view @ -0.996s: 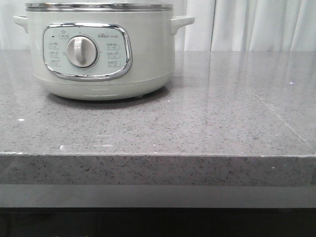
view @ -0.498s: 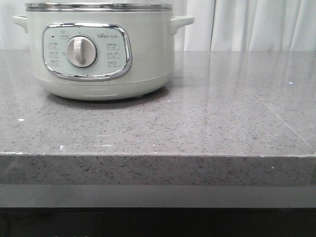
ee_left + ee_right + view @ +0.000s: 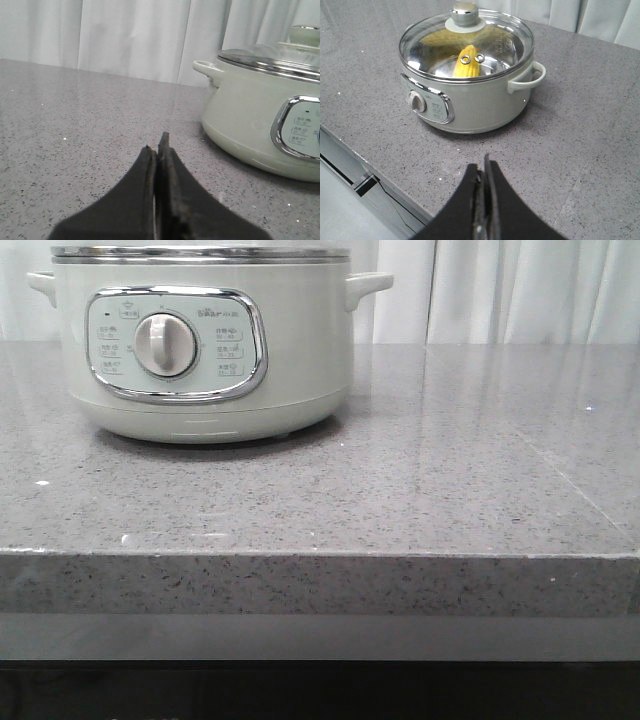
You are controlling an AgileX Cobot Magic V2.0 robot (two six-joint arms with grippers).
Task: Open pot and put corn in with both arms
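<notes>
My left hand (image 3: 159, 150) is pressed together, empty, low over the grey table (image 3: 400, 490); my right hand (image 3: 484, 172) too. The pot (image 3: 205, 340) sits upper left in the front view, lid (image 3: 470, 40) on, corn (image 3: 466, 67) inside

Front cam sits low, near the level of the counter (image 3: 400, 500), facing forward over its near edge; the pot (image 3: 205, 340) fills the upper left, close, top cropped. My left wrist cam is low over the counter and faces the curtain (image 3: 130, 40), with the pot's side at its edge. My right wrist cam is high and further back, looking down through the glass lid (image 3: 467, 47). All three share the pot and counter; the curtain shows in each.
</notes>
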